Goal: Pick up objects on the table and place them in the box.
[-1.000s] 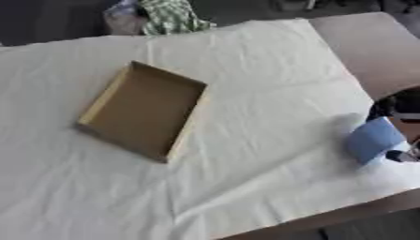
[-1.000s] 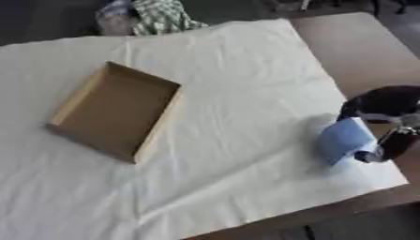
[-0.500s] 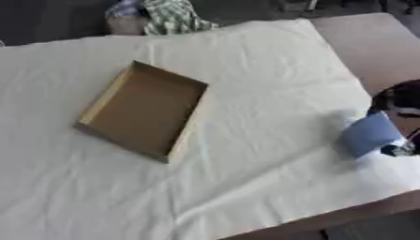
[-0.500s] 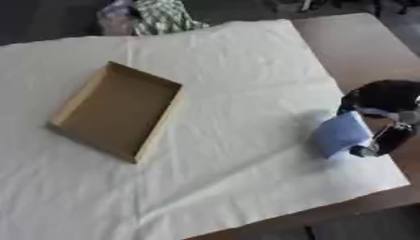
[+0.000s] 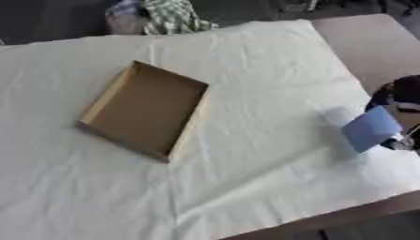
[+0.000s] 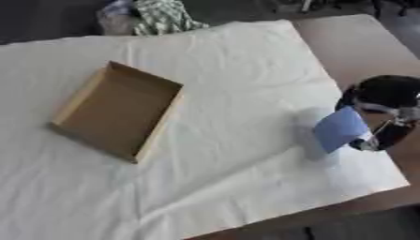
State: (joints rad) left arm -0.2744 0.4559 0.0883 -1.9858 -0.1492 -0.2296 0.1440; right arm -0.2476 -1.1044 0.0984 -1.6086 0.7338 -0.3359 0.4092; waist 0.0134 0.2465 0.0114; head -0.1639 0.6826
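The right hand (image 6: 384,123) pinches the blue block-shaped object (image 6: 339,129), now raised higher off the white cloth (image 6: 229,84) than before. The cardboard box (image 6: 115,110) is unmoved.

No lettering, labels or numbers are showing legibly; the open brown cardboard box (image 5: 144,115) and block-shaped blue object (image 6: 339,129) are appearing unmarked.
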